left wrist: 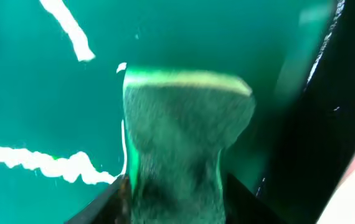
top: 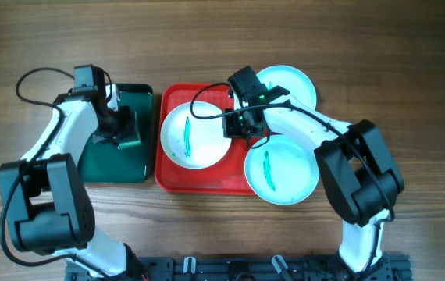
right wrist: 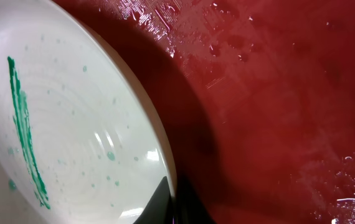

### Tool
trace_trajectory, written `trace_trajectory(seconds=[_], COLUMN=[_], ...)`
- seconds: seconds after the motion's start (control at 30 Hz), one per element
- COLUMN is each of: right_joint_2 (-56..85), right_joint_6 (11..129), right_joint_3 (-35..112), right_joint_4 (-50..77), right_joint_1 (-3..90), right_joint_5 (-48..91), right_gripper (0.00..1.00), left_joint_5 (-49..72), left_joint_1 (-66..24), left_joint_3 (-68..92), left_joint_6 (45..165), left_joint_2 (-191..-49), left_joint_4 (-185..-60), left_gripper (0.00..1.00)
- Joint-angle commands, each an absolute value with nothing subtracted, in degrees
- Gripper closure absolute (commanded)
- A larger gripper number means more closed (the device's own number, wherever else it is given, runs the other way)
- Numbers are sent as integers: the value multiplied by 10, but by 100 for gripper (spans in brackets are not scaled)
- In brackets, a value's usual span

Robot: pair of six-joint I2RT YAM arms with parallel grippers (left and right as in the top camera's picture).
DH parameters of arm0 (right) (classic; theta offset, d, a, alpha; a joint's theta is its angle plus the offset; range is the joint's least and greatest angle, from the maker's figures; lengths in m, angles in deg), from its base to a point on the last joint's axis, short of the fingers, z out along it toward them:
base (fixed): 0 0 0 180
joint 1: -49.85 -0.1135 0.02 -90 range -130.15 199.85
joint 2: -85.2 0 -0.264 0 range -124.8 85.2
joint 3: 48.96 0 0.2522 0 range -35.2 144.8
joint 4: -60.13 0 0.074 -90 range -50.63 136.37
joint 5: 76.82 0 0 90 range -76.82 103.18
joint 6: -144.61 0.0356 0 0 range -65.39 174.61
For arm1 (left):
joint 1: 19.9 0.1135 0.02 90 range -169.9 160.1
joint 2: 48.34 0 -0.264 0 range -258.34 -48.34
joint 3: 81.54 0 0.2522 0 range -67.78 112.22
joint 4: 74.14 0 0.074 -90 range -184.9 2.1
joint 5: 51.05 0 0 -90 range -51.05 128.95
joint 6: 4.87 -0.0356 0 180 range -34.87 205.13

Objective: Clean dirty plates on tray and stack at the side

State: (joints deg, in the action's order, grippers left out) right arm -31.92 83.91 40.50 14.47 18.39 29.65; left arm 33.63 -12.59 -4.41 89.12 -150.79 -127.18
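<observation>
The white plate (top: pixel 195 134) lies on the red tray (top: pixel 199 178) and has a teal streak on its left half. My right gripper (top: pixel 238 125) is shut on its right rim. The wrist view shows the rim pinched between the fingertips (right wrist: pixel 174 202), with the white plate (right wrist: pixel 71 124) over the wet red tray (right wrist: pixel 277 112). A pale-blue plate (top: pixel 281 173) with a teal streak overlaps the tray's right front corner. Another pale-blue plate (top: pixel 294 82) sits behind the tray, with a bit of teal streak visible. My left gripper (top: pixel 125 131) is closing on a sponge (left wrist: pixel 184 130) just above the green tray.
The dark green tray (top: pixel 113 162) lies left of the red tray and fills the left wrist view (left wrist: pixel 28 93). A bare strip of wooden table (top: pixel 410 94) lies to the right of the plates.
</observation>
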Motion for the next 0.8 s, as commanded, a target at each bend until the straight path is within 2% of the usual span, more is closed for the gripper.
trace_trajectory(seconds=[0.0,0.17,0.43,0.47,0.53,0.57,0.77], right_joint_2=[-335,-335,-335,-335,-335,-335,-335], right_joint_6=[833,832,832,832,832,832,831], right_joint_3=[408,408,408,408,408,408,408], right_joint_4=[140,142,143,143,143,143,146], right_joint_1=[182,182,182,182,182,182,182], right_joint_5=[293,293,293,293,293,293,291], right_gripper=[95,95,95,95,95,96,96], left_joint_5=[333,343,346,348,348,347,346], left_joint_1=[-123,-123,-123,-123,-123,-123,-123], left_joint_3=[-40,-40,-41,-41,-41,-41,-38], left_joint_6=[842,838,838,838,840,841,860], left_joint_2=[-1513,-1533,-1556,-1561,-1571,-1577,-1577], left_joint_4=[-1246,-1234,-1252,-1252,-1252,-1250,-1246], left_gripper=[63,74,77,79,94,96,96])
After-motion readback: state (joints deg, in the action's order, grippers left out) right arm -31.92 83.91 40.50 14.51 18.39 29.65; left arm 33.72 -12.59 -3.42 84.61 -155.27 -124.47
